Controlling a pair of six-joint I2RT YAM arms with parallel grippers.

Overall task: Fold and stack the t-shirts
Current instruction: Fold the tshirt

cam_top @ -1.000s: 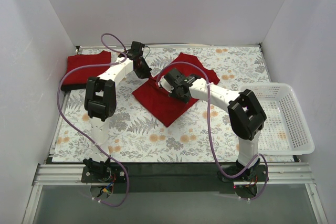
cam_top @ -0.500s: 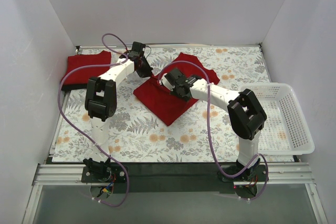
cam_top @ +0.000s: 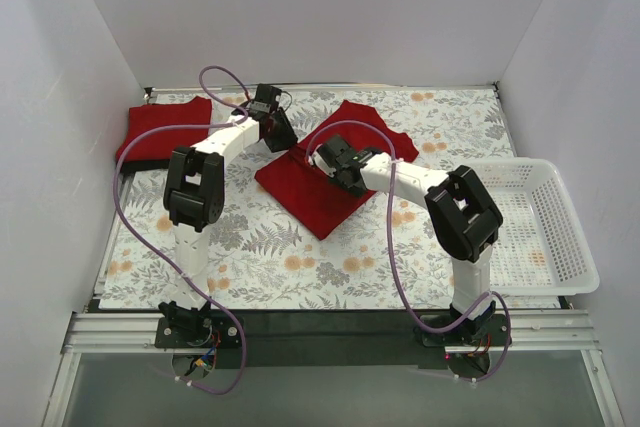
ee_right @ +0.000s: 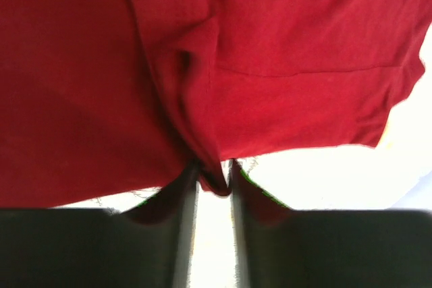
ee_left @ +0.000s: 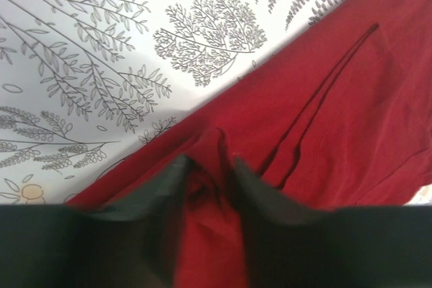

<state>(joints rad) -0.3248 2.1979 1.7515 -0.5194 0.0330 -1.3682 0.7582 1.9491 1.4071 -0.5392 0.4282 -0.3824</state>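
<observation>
A floral table cover (cam_top: 250, 247) spans the walled work area. A folded red shirt (cam_top: 165, 130) lies in its far left corner against the side wall, well apart from the arms' working spot. Purple cables (cam_top: 130, 162) loop from each arm over the cloth, and the right arm's forearm crosses above the near right part of the red t-shirt (cam_top: 310, 197). That shirt lies partly spread near the middle of the table, toward the far side. The left gripper (cam_top: 287, 144) sits at its far left edge. In the left wrist view the left gripper (ee_left: 209, 166) has its fingers parting around a raised ridge of red fabric just inside the hem, with the patterned cover (ee_left: 81, 65) beyond. The right gripper (cam_top: 318, 155) is close beside it over the shirt's upper middle. In the right wrist view it (ee_right: 214, 179) is opening around a puckered fold of the same shirt. A white basket (cam_top: 560, 247) stands at the table's right edge, apart from the shirt, and only its slotted floor shows inside.
</observation>
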